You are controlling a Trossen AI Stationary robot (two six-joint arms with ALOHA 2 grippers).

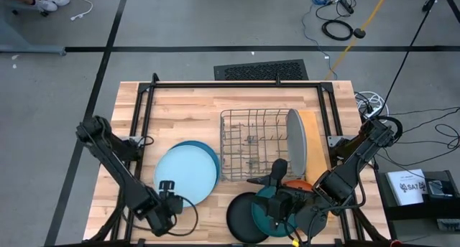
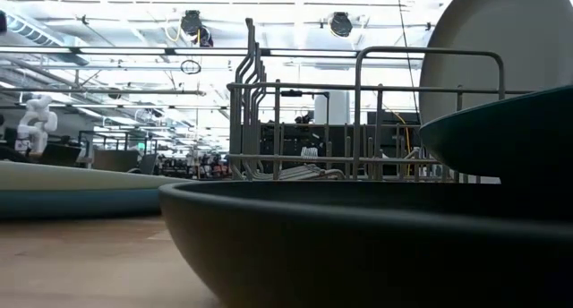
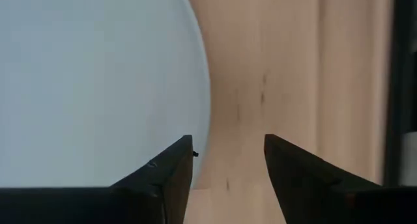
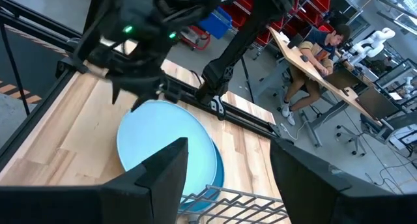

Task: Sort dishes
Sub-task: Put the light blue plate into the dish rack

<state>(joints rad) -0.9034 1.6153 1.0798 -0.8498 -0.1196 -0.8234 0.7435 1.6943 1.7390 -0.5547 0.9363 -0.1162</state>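
A pale blue plate (image 1: 185,174) lies on a medium blue plate (image 1: 213,155) at the table's middle left. My left gripper (image 1: 167,186) points down, open, over the pale plate's near-left rim (image 3: 202,87), with bare table between its fingers (image 3: 227,146). A grey plate (image 1: 295,141) stands on edge in the wire rack (image 1: 251,150). Near the front edge a dark teal plate (image 1: 262,204) overlaps a black plate (image 1: 241,220), and an orange plate (image 1: 298,184) shows behind them. My right gripper (image 4: 228,152) is open and holds nothing, up above those plates (image 1: 277,174).
A dark metal frame (image 1: 237,84) runs round the table's far and side edges. A tan board (image 1: 314,143) lies right of the rack. Bare wood (image 1: 180,114) shows left of and behind the rack. Beyond the table a person (image 4: 322,45) sits at a desk.
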